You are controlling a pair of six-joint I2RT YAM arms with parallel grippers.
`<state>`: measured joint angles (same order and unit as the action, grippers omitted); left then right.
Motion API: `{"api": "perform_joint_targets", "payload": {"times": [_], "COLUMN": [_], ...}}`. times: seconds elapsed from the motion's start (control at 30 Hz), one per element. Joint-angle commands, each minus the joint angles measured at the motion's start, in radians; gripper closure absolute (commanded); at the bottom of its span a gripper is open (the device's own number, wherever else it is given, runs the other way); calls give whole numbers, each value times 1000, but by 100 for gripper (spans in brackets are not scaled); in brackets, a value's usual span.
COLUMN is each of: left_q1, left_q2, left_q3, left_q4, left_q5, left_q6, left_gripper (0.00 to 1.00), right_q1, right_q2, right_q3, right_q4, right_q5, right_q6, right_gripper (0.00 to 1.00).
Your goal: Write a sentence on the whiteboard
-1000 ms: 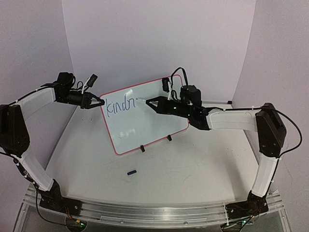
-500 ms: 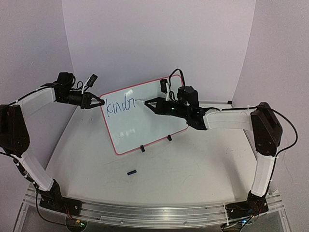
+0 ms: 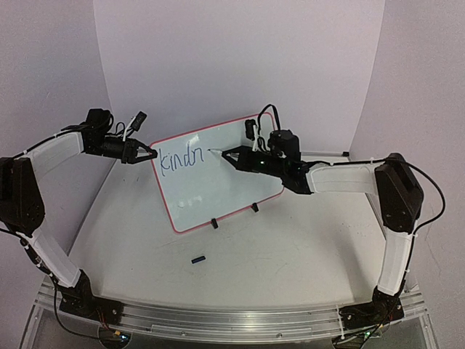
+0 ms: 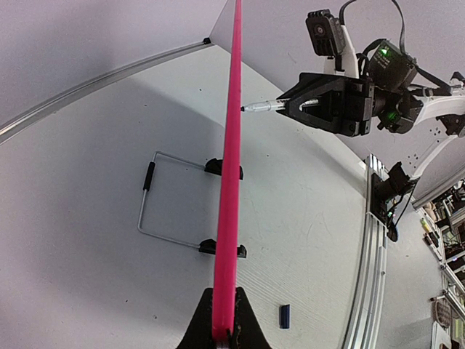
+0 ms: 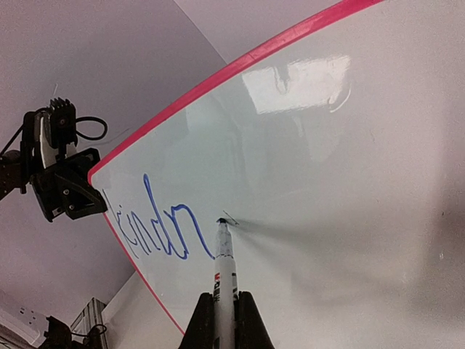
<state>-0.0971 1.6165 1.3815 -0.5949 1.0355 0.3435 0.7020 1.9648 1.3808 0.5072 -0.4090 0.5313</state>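
The whiteboard (image 3: 218, 193) stands on the table (image 3: 276, 262), towards the far side, between the two arms. It leans back on its two small black feet (image 3: 214, 222), and from above its red rim sits askew, left corner nearer the left arm. From the left wrist view I see it edge-on, a thin red line, with a wire stand (image 4: 156, 196) behind it.

The sentence (image 3: 180, 159) is only begun: blue letters reading "kindn" run along the upper left part of the board.

The left gripper (image 3: 150, 153) is pinched tight on the board's left edge, the rim caught between its fingers. The right gripper (image 3: 227, 154) is closed narrow around a marker pen (image 5: 224, 265), which pokes out ahead of the fingertips. The pen's tip meets the board just to the right of the last letter, where there is a short dark stroke.

A small dark cap (image 3: 197, 259) lies on the table in front of the board, well apart from both arms.
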Motion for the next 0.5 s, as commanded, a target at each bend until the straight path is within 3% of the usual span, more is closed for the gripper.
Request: {"api": "perform_joint_targets", "payload": {"times": [0.0, 0.47], "left_q1": [-9, -9], "left_q2": [-23, -26], "left_q3": [19, 18], "left_q4": [-37, -37], "left_q5": [-43, -44], "left_q6": [43, 45], "left_gripper": [100, 100], "right_q1": [-12, -21], "right_q2": [-10, -11], "right_q3": [7, 41], "right_q4": [24, 36], "right_q5": [24, 30], "right_q6": [7, 3], "right_gripper": [100, 100]}}
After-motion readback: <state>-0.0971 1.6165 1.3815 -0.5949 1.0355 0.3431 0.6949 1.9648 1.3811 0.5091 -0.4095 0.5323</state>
